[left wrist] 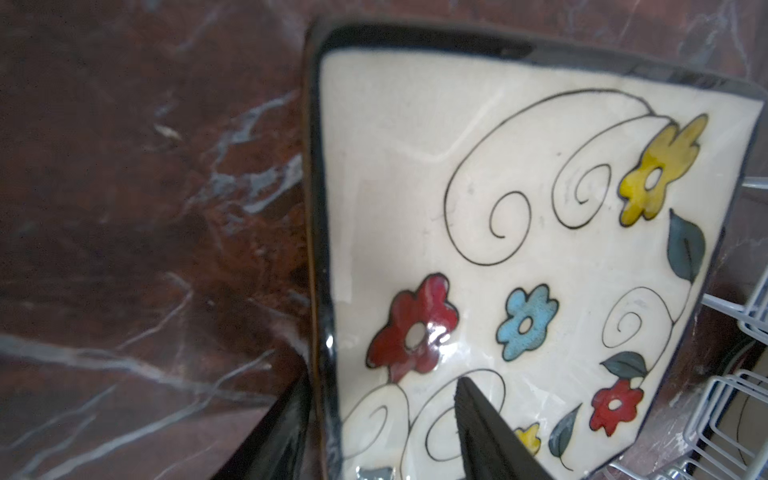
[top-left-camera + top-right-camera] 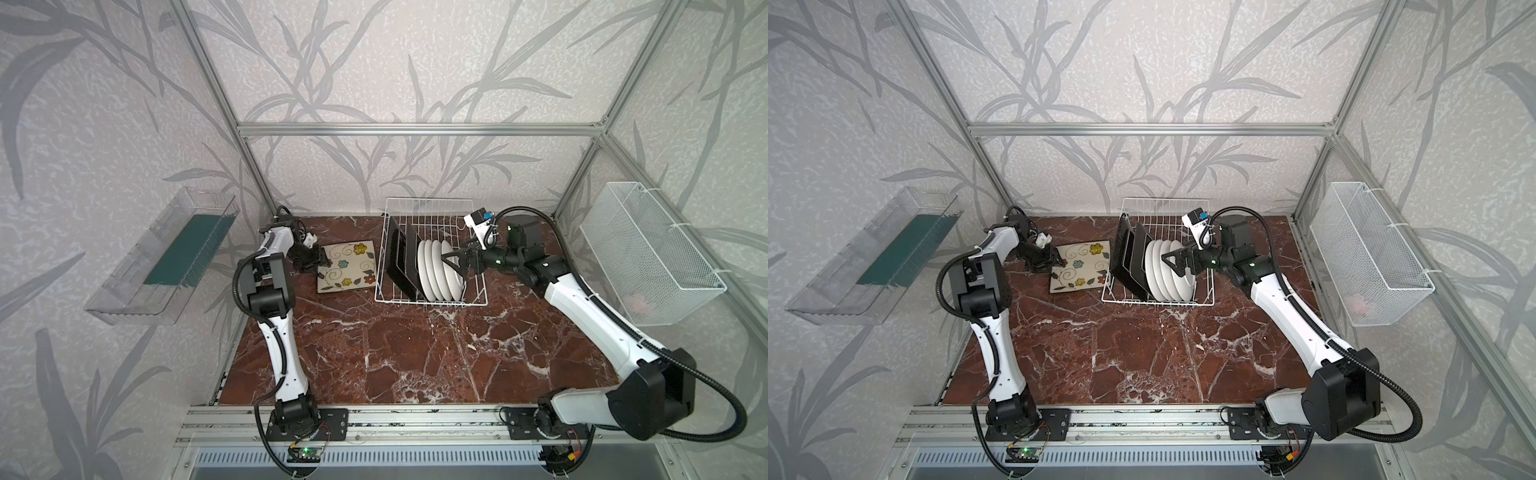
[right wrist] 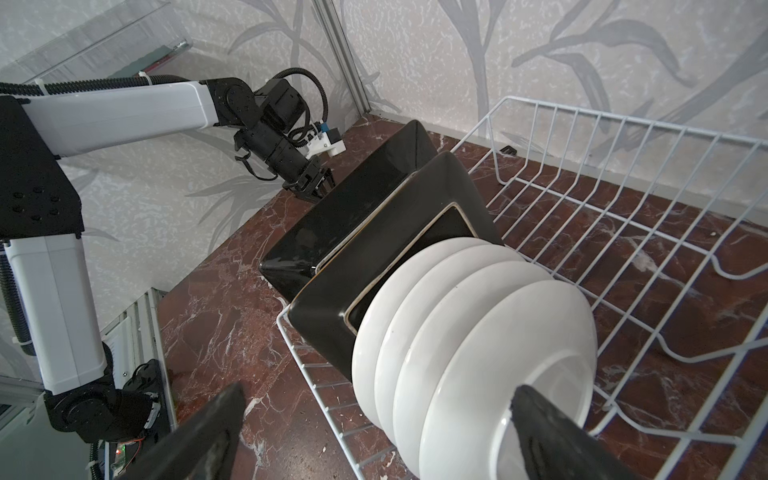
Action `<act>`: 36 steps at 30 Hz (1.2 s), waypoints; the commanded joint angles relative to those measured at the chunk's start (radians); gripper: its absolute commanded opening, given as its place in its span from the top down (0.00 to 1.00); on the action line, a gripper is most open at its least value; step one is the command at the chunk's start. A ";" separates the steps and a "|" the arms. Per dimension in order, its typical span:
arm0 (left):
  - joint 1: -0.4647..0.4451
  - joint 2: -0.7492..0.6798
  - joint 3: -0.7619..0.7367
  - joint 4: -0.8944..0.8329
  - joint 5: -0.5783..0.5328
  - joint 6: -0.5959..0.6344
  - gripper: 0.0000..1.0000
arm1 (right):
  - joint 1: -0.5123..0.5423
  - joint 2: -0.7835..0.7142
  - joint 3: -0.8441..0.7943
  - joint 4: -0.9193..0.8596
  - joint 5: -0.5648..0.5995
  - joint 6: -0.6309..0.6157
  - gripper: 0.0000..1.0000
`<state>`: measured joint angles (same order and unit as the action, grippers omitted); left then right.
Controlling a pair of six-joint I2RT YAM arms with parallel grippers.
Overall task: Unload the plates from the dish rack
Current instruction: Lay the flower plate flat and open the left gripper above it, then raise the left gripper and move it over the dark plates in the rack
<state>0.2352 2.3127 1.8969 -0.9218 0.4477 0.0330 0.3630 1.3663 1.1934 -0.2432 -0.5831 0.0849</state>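
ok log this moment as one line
left gripper: open, astride rim of square plate flat on table | right gripper: open, flanking end round plate | dish rack: two square plates, four round plates standing

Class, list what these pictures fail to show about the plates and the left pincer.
- Square plates in the dish rack: faces turned away, all views.
- Round plates: fronts hidden, each behind the next.
- Left pincer: left wrist view's edge cuts it off; contact with flowered plate unclear.

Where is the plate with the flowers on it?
In both top views the flower plate lies face-up on the table, between the left gripper and the dish rack.
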 commanded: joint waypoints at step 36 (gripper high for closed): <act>-0.295 -0.610 -0.033 0.023 -0.027 -0.139 0.17 | 0.005 -0.139 -0.093 0.088 0.090 -0.052 0.01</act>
<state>-0.0387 1.7500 1.9045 -0.9073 0.3237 -0.0689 0.3630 1.2560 1.1072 -0.1837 -0.4976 0.0502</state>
